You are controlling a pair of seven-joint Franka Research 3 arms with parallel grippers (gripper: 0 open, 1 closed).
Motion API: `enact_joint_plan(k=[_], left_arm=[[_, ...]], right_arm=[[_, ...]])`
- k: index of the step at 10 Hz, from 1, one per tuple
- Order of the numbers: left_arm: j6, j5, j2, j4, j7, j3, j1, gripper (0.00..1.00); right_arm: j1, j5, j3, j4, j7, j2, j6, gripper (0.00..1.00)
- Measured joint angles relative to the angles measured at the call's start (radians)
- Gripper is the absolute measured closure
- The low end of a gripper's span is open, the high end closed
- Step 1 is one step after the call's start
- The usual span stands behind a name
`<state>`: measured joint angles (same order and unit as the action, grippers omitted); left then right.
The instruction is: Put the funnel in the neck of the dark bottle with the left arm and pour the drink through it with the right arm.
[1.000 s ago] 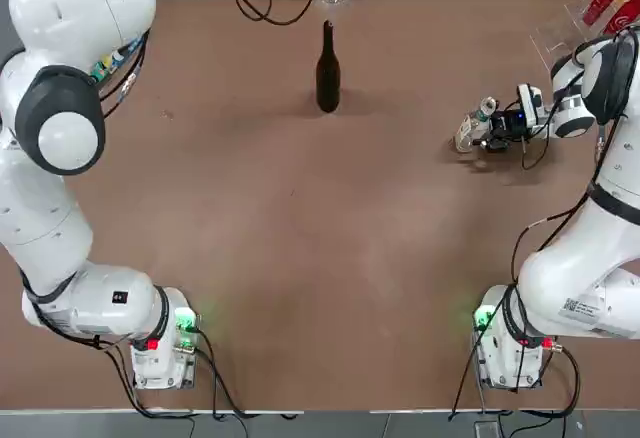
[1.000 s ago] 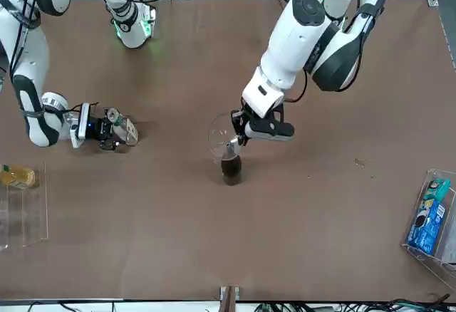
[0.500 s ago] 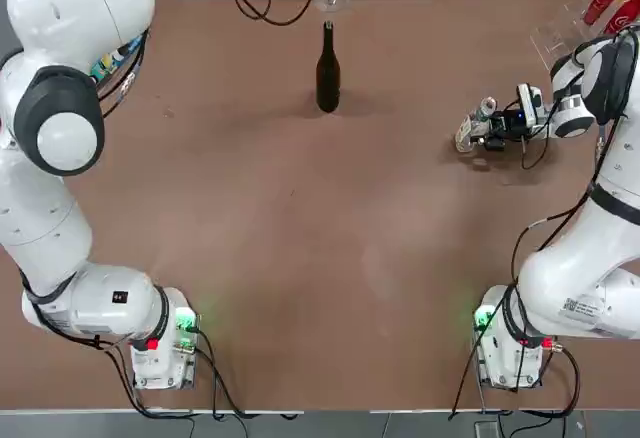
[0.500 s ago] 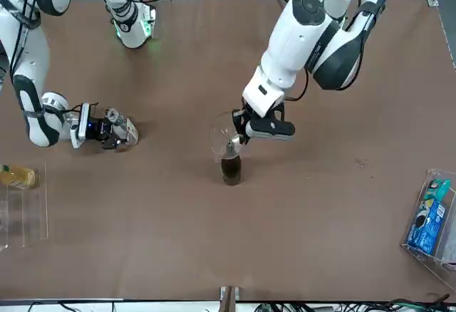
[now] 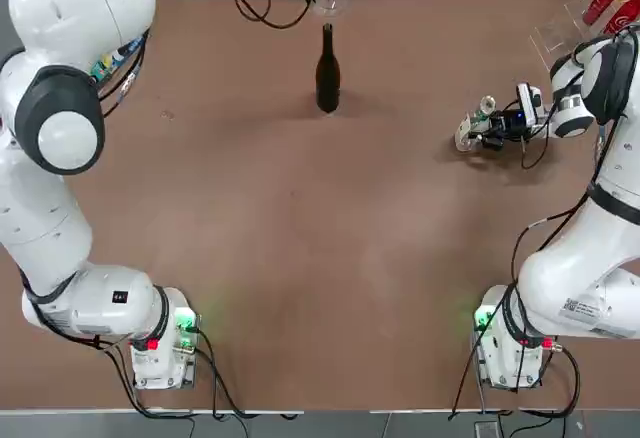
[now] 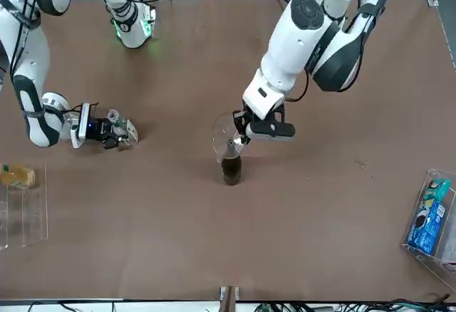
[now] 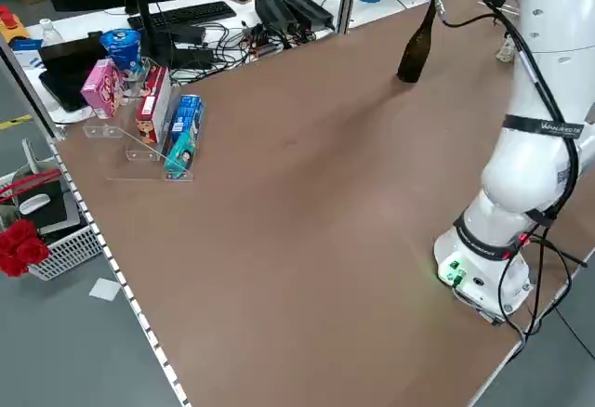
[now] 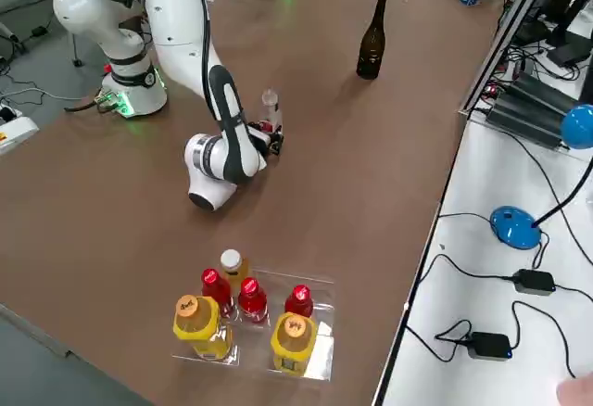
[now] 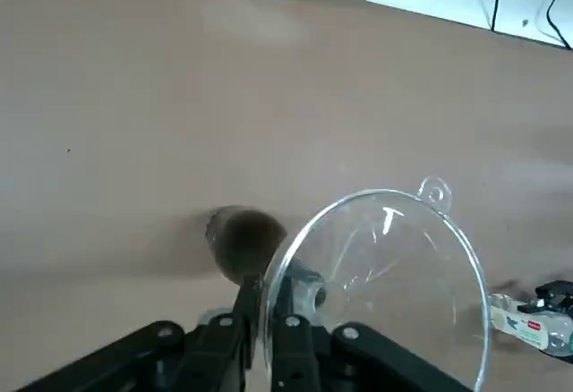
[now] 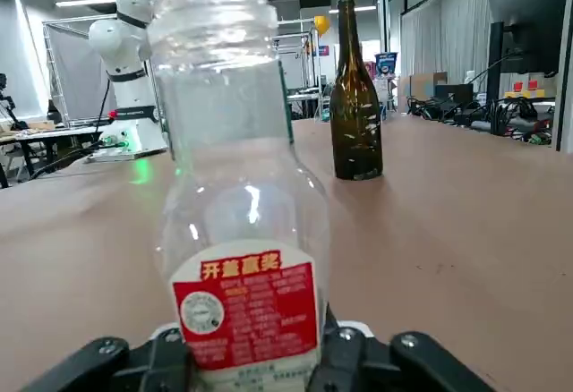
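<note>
Funnel held for pouring, drink gripped.
Left gripper [image 9: 261,295] clenches funnel [image 9: 394,271] at dark wine bottle's [image 10: 355,119] mouth, presumably steadying it; right gripper [image 10: 255,334], off to the right, clamps uncapped clear plastic bottle [image 10: 242,200], apparently for pouring.

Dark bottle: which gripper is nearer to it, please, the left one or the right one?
Left. The left gripper is just above the dark bottle, at its neck; the right gripper is well off to the bottle's right.
</note>
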<state>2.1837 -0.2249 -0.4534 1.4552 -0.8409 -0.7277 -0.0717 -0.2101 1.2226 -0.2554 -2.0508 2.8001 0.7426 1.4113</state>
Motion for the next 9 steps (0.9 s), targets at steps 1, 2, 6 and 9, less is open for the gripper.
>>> enact_joint_plan(k=[1, 2, 6, 9], left_arm=[[0.000, 0.000, -0.001, 0.000, 0.000, 0.000, 0.000, 0.89], [-0.001, -0.002, -0.002, 0.001, 0.000, 0.000, -0.001, 0.77], [-0.001, -0.003, -0.004, -0.010, 0.000, 0.000, 0.006, 0.18], [-0.042, 0.310, 0.041, -0.034, -0.016, 0.026, 0.032, 0.00]], right_arm=[[0.000, 0.001, 0.000, 0.001, -0.006, 0.000, 0.000, 0.59], [0.000, 0.001, 0.000, 0.001, -0.016, 0.000, 0.000, 0.59], [0.012, 0.007, -0.005, 0.012, -0.087, -0.059, -0.002, 0.60], [0.035, -0.001, -0.014, 0.008, -0.206, -0.180, 0.000, 0.60]])
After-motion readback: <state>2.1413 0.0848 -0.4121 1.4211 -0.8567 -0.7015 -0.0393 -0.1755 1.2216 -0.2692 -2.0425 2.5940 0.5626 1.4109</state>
